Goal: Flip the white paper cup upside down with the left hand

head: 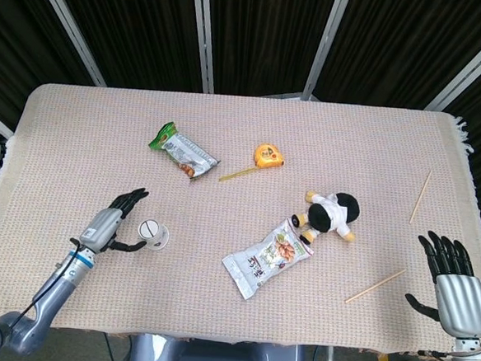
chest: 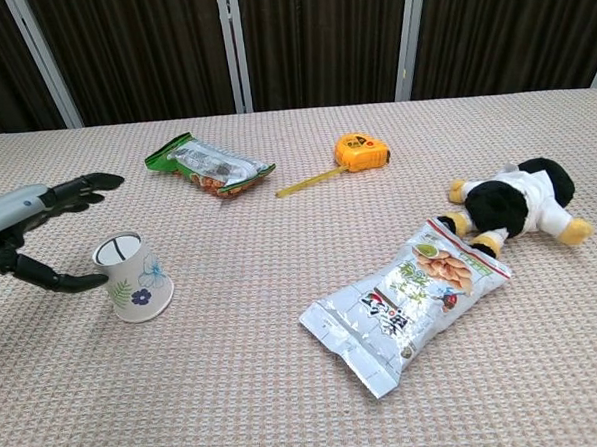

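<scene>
The white paper cup with a flower print stands upside down on the woven tablecloth, base up, at the front left. My left hand is just left of it with fingers spread, holding nothing; the thumb tip reaches close to the cup's side. My right hand hangs open over the table's front right corner, seen only in the head view.
A green snack packet and an orange tape measure with its tape pulled out lie farther back. A plush toy and a silver snack bag sit mid-right. Two wooden sticks lie at the right.
</scene>
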Action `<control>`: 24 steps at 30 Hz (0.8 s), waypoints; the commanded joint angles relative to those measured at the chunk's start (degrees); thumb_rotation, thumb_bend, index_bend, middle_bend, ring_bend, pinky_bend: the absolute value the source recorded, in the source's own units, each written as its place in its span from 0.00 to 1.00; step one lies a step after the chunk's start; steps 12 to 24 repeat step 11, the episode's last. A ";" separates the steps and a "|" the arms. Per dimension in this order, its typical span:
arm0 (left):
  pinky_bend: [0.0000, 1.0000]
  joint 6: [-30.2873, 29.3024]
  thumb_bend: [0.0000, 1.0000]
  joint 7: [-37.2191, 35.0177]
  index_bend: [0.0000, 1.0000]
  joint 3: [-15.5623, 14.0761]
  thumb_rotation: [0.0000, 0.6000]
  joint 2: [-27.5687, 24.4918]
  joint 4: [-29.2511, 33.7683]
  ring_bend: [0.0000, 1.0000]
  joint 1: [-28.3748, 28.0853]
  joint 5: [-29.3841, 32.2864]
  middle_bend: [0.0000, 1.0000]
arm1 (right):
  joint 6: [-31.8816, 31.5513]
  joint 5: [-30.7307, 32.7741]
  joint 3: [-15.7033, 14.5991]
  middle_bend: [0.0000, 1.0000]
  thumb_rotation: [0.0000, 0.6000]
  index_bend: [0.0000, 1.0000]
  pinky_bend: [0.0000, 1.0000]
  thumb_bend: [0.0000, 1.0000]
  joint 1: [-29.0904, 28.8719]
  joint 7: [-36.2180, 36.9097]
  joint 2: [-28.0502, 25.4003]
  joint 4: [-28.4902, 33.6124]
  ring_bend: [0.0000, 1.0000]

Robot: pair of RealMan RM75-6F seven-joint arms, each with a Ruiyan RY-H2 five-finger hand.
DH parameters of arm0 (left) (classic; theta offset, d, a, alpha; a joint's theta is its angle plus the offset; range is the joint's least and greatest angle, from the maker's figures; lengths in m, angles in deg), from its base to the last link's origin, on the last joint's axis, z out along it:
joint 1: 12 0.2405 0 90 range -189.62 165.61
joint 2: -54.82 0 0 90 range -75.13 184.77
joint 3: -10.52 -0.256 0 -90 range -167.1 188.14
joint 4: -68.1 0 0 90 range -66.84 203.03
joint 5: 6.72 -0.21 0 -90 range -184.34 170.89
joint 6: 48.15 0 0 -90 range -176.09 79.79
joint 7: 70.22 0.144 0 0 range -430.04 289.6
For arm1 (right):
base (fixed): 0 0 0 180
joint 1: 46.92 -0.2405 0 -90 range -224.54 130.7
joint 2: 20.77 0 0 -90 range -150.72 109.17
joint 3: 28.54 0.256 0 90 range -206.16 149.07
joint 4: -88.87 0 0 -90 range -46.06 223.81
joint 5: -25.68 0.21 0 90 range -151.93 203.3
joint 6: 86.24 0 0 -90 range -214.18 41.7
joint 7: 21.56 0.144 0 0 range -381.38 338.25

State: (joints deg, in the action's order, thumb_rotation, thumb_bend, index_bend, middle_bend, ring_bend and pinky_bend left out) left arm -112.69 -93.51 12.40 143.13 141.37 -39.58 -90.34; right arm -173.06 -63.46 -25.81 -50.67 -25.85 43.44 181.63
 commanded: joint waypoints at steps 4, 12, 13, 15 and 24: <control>0.00 -13.58 0.16 13.07 0.00 -0.01 1.00 -5.05 1.35 0.00 6.40 -2.28 0.00 | -0.23 1.16 0.87 0.00 1.00 0.00 0.00 0.01 -0.09 -1.25 1.19 -0.64 0.00; 0.00 -21.77 0.15 26.81 0.00 -2.12 1.00 -10.77 6.81 0.00 14.15 -0.79 0.00 | -0.26 2.11 1.42 0.00 1.00 0.00 0.00 0.01 -0.20 -3.15 2.40 -1.52 0.00; 0.00 -21.77 0.15 26.81 0.00 -2.12 1.00 -10.77 6.81 0.00 14.15 -0.79 0.00 | -0.26 2.11 1.42 0.00 1.00 0.00 0.00 0.01 -0.20 -3.15 2.40 -1.52 0.00; 0.00 -21.77 0.15 26.81 0.00 -2.12 1.00 -10.77 6.81 0.00 14.15 -0.79 0.00 | -0.26 2.11 1.42 0.00 1.00 0.00 0.00 0.01 -0.20 -3.15 2.40 -1.52 0.00; 0.00 -21.77 0.15 26.81 0.00 -2.12 1.00 -10.77 6.81 0.00 14.15 -0.79 0.00 | -0.26 2.11 1.42 0.00 1.00 0.00 0.00 0.01 -0.20 -3.15 2.40 -1.52 0.00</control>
